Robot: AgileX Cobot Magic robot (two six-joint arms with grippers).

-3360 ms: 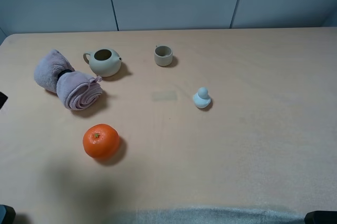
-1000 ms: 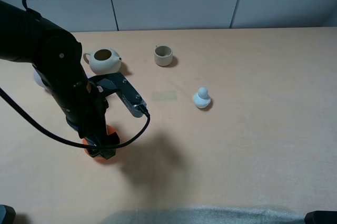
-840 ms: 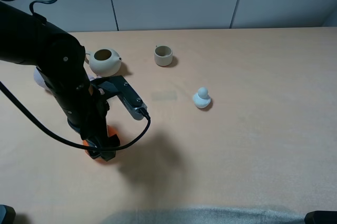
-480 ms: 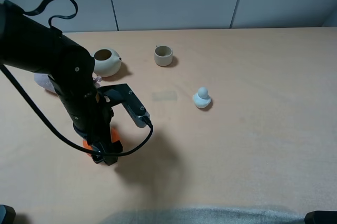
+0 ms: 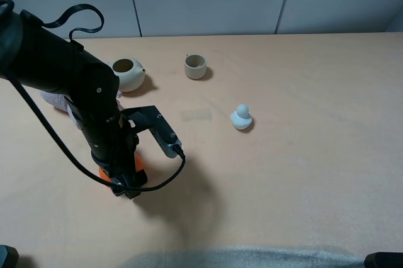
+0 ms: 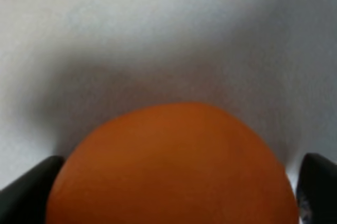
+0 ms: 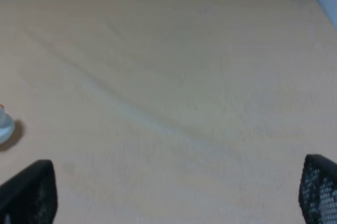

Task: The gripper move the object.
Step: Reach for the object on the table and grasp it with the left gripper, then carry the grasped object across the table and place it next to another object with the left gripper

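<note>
The gripper [image 5: 124, 183] is down over the object [image 6: 168, 171] at the near left of the table [image 5: 302, 155] — jaws spread wide either side of it, not yet closed — so, by my reckoning, the grasp and the move itself are left to do.

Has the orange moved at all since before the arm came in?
No, not noticeably. The orange, now mostly hidden under the left gripper, shows in the same spot in front of the teapot as before.
</note>
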